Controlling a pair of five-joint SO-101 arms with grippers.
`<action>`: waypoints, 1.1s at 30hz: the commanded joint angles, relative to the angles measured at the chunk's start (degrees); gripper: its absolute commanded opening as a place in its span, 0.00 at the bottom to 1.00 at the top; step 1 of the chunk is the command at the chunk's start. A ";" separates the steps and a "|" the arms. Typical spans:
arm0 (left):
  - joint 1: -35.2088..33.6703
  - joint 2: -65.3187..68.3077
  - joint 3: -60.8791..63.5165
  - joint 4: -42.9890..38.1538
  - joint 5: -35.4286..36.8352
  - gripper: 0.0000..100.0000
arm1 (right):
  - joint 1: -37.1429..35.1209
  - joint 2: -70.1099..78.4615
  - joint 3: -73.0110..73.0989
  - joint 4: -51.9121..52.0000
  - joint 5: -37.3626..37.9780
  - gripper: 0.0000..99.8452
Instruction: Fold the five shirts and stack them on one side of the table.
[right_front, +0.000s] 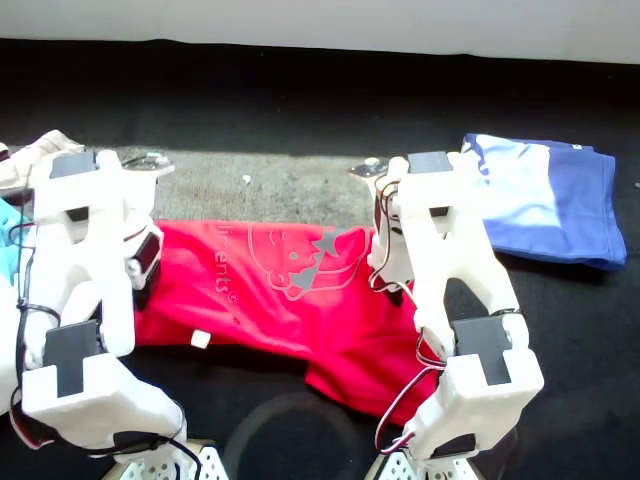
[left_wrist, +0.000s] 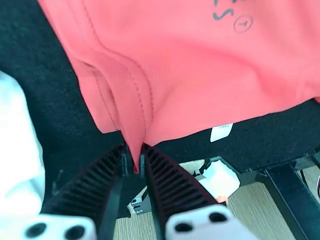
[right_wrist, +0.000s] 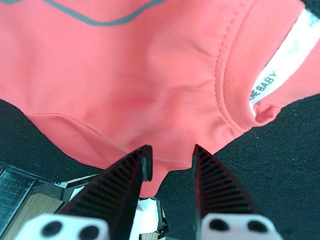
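Shirt in work: red shirt (right_front: 280, 290) spread across the middle of the counter (right_front: 250, 90), running from the left arm to the right arm.
Far edge: runs fairly straight, left to right, along a grey strip (right_front: 260, 185) of the counter.
Near edge: uneven; it sags toward the near right and bunches by the right arm's base, with a small white tag (right_front: 200, 339) on it toward the left.
Left gripper (left_wrist: 132, 150): at the red shirt's left end, fingers clamped together on a stitched fold of its edge; the cloth rises from the pinch in a ridge.
Right gripper (right_wrist: 170, 152): at the red shirt's right end, fingers apart, one on either side of the cloth edge just beside the collar (right_wrist: 235, 75); whether they touch the cloth cannot be told.
Folded shirt: blue shirt (right_front: 550, 205) lies flat at the far right, well apart from the red one, its near edge close to the right arm.
Left margin: white cloth (right_front: 35, 155) at the far left corner and a teal cloth (right_front: 8, 235) at the left edge, both just beside the left arm.
Open counter: a dark band along the far side beyond the grey strip, and a dark patch between the two arm bases, near the red shirt's near edge.
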 joint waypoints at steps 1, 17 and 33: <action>-4.00 -2.68 2.15 0.79 -3.96 0.01 | -0.22 -0.57 -2.59 0.22 -0.09 0.14; -9.63 -3.21 5.41 0.88 -10.90 0.23 | -0.31 -0.66 -2.59 0.22 -0.09 0.13; 3.03 -2.59 3.12 -19.60 -1.58 0.07 | -1.80 -0.84 -2.07 -2.95 -0.09 0.10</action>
